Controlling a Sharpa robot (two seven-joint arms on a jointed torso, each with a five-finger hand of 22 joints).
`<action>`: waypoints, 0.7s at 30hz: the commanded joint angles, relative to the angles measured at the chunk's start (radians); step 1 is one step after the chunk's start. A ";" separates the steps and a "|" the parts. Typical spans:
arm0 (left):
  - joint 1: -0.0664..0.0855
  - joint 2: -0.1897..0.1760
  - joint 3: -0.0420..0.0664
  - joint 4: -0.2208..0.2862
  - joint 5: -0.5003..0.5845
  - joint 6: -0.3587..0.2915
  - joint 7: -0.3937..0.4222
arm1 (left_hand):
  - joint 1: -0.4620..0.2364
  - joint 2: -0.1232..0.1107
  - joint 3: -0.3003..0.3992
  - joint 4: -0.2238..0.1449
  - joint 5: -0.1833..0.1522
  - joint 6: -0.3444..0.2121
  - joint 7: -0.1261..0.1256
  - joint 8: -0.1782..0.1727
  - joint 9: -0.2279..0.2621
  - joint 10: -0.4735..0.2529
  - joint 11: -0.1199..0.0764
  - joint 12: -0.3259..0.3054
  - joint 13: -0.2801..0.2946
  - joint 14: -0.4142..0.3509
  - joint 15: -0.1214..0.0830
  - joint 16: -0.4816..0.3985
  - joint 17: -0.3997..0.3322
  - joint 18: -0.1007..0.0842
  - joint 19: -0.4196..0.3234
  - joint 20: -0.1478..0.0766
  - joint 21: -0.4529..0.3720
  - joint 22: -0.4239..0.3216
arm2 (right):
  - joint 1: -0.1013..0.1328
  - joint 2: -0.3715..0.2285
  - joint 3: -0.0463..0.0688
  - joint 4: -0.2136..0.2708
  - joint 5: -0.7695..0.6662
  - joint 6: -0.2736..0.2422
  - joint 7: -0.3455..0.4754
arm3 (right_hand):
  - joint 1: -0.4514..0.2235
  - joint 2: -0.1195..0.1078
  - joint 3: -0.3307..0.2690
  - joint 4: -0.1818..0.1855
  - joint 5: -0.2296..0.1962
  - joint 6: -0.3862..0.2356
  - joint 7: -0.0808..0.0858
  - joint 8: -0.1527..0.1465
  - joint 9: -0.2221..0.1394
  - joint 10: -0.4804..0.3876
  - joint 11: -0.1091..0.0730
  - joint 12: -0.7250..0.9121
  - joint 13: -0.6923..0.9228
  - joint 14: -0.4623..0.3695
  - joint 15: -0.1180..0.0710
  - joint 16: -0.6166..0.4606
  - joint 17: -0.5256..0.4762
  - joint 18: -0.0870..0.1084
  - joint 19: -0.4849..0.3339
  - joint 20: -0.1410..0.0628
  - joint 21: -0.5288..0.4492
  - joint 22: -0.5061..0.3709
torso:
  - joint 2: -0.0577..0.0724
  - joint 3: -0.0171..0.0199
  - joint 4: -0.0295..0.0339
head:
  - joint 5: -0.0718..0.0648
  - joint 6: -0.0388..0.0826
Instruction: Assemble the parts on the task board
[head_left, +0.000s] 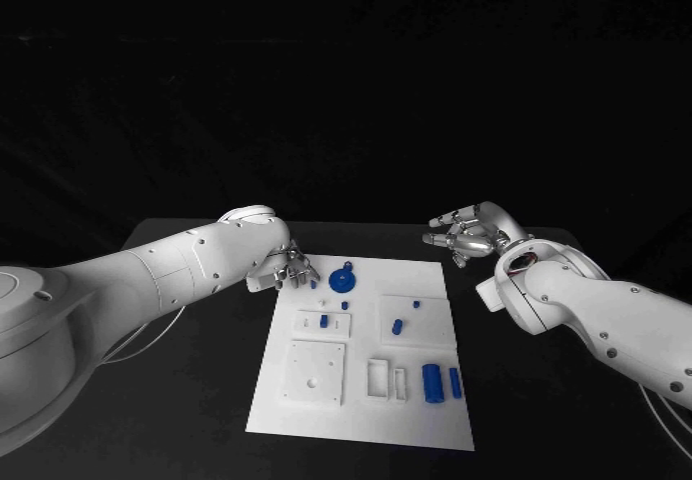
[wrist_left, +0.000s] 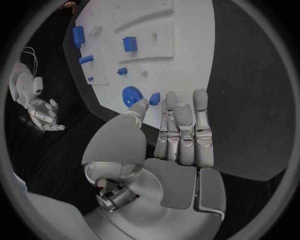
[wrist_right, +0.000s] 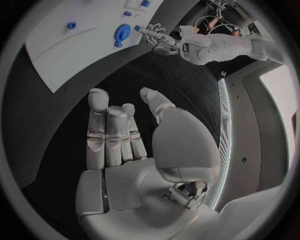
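A: Where is the board (head_left: 368, 400)?
B: Mid-table (head_left: 173, 400), a white plate with raised white blocks. Blue parts sit on it: a round disc (head_left: 342, 279) at its far edge and two cylinders (head_left: 433, 381) near its right side.
A: And the hands?
B: The left hand (head_left: 289, 268) hangs at the board's far left corner, fingers extended, holding nothing. The right hand (head_left: 466, 233) is past the far right corner, fingers apart, also holding nothing.
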 joint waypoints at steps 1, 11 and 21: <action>-0.003 0.006 0.000 -0.004 0.001 0.022 0.027 | -0.003 0.008 0.007 -0.007 0.021 -0.027 -0.009 0.054 0.093 -0.005 -0.004 0.009 0.002 -0.007 -0.005 0.007 -0.001 0.005 -0.005 0.000 -0.003 0.020 | -0.001 0.001 0.001 0.002 0.000 0.010 0.007 | -0.006 0.001 -0.001 -0.004 0.005 0.001 0.003 -0.001 -0.001 -0.006 -0.003 0.004 -0.001 -0.009 0.000 -0.001 -0.001 0.011 -0.007 0.001 -0.005 0.044 | 0.000 0.0004 -0.0008 | -0.002 -0.001; -0.011 0.013 0.000 -0.012 0.014 0.007 0.044 | -0.014 -0.009 0.021 0.024 0.020 -0.056 -0.015 0.122 0.198 -0.018 -0.010 0.047 0.017 -0.008 -0.007 0.014 -0.001 0.003 -0.004 -0.002 0.001 0.020 | -0.001 0.002 0.001 0.003 0.000 0.010 0.007 | -0.006 0.001 -0.001 -0.004 0.005 0.001 0.003 -0.001 -0.001 -0.006 -0.003 0.004 -0.001 -0.009 0.000 -0.001 -0.001 0.011 -0.007 0.001 -0.005 0.044 | -0.001 0.0008 0.0013 | -0.005 -0.003; -0.012 0.017 0.000 -0.021 0.018 0.018 0.047 | -0.007 0.007 0.031 0.020 0.029 -0.053 -0.013 0.101 0.184 -0.023 -0.009 0.052 0.015 -0.010 -0.006 0.017 -0.003 0.003 -0.007 -0.001 0.003 0.020 | -0.001 0.003 0.001 0.002 0.000 0.011 0.006 | -0.006 0.001 -0.001 -0.004 0.005 0.001 0.003 -0.001 -0.001 -0.006 -0.003 0.004 -0.001 -0.009 0.000 -0.001 -0.001 0.011 -0.007 0.001 -0.005 0.044 | -0.001 0.0006 0.0014 | -0.006 -0.002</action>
